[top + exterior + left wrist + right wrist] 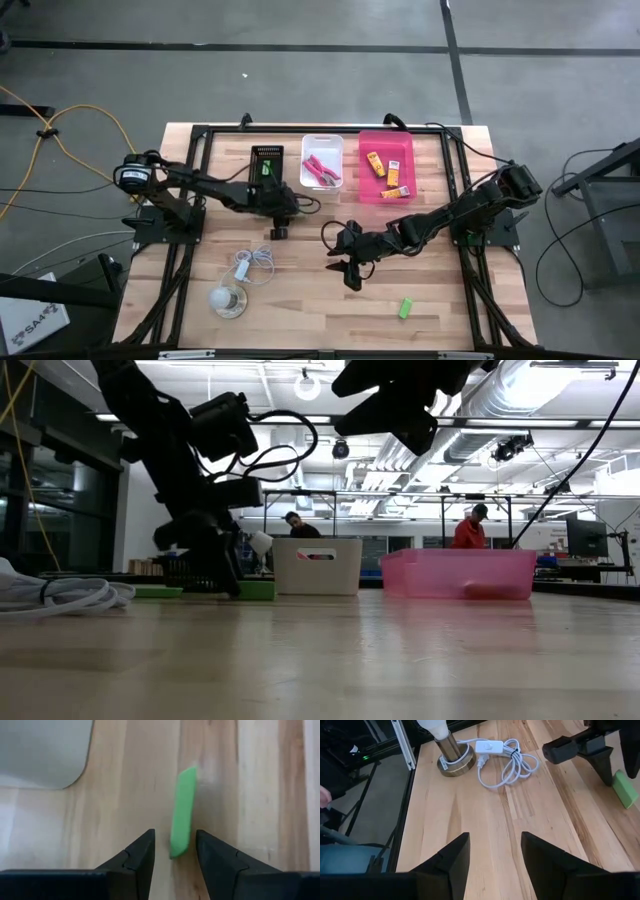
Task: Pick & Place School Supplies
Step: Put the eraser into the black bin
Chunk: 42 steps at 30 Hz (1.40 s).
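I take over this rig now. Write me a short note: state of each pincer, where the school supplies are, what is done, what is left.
Left pincer: low over the table near the white bin, jaws astride a green piece, not clamped yet.
Right pincer: open, empty, over the bare table middle.
Done: pink-handled scissors lie in the white bin; yellow-orange packets lie in the pink bin.
Left: the green piece at the left pincer, and another green piece near the table's front right.

Left arm (190,470) down on table (320,660) by green piece (255,589). White bin (317,566) and pink bin (458,574) behind; white cord (60,595) near edge. Two people in bkgd.
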Available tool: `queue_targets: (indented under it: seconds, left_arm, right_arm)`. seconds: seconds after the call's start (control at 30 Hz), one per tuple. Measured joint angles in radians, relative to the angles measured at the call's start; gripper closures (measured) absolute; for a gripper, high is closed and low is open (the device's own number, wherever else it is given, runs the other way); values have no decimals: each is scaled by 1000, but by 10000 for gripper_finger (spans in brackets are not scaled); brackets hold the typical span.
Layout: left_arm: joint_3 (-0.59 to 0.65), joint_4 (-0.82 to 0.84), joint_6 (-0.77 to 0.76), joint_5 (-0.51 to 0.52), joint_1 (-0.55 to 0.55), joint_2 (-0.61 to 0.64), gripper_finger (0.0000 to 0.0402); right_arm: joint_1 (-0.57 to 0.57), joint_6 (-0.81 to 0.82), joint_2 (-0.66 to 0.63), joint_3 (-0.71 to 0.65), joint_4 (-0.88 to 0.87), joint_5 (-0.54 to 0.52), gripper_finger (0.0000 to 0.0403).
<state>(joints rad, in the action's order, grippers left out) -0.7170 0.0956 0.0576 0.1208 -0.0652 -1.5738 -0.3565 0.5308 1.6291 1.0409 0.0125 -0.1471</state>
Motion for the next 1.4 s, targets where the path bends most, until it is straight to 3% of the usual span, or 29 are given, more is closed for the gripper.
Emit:
queue_targets:
  seconds: [0.53,0.97,1.4]
  left_arm:
    - [0,1,-5,0,-12,0,268]
    - [0,1,-5,-1,-11,0,349]
    - [0,2,-46,-1,27,68,363]
  right_arm:
    - [0,0,0,0,0,1,237]
    - [0,0,0,0,-1,1,237]
    - [0,-4,0,0,-3,1,237]
